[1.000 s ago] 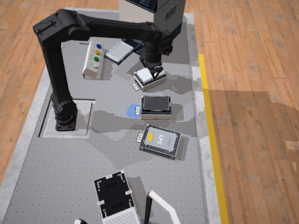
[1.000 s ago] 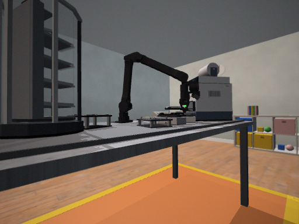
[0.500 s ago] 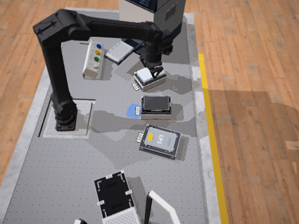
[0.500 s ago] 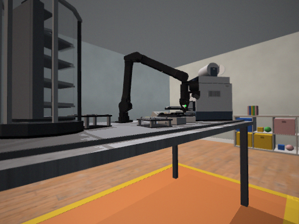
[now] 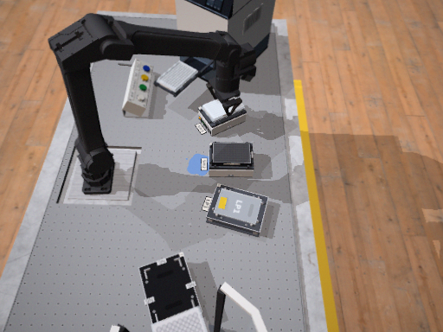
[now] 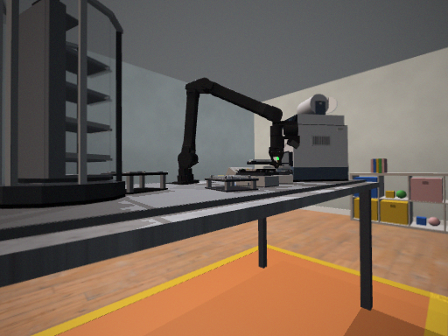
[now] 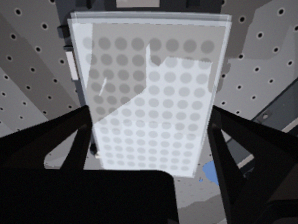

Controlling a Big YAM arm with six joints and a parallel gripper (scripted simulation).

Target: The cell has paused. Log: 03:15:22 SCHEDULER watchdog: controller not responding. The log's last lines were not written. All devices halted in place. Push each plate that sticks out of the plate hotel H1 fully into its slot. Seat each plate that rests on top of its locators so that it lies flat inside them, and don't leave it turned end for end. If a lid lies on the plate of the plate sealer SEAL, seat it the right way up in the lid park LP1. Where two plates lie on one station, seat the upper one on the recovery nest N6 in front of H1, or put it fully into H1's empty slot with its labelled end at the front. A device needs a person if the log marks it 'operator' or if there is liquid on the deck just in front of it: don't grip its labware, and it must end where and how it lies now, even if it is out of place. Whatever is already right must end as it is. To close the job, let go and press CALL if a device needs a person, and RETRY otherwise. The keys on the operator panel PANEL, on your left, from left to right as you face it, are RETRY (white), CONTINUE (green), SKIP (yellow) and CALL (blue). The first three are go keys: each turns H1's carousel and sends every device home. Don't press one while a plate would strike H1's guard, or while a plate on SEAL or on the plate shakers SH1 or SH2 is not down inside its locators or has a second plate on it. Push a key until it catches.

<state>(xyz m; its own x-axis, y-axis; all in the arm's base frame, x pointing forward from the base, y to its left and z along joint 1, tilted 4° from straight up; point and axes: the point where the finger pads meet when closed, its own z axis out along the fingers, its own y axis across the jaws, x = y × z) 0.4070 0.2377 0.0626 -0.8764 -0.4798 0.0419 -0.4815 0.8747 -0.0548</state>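
Observation:
My gripper point(image 5: 221, 107) point(image 6: 277, 163) point(image 7: 149, 112) is pointed down over the shaker nearest the sealer, its fingers against the long sides of a pale plate point(image 5: 212, 111) point(image 7: 155, 102). Whether that plate is down inside its locators is hidden. A black plate point(image 5: 232, 152) lies on SH2, with blue liquid point(image 5: 197, 164) point(image 7: 211, 172) on the deck in front. A white plate point(image 5: 178, 76) lies at the sealer point(image 5: 203, 26) point(image 6: 321, 149). The lid park LP1 point(image 5: 255, 226) shows its printed face. The panel point(image 5: 134, 92) has blue, yellow, green and white keys.
A black nest board point(image 5: 166, 294) stands near the bottom of the top view, with a white gridded plate point(image 5: 183, 322) at its end. The hotel H1 point(image 6: 35, 109) rises at the left in the exterior view, its guard around the shelves. The arm reaches over the deck beside the panel.

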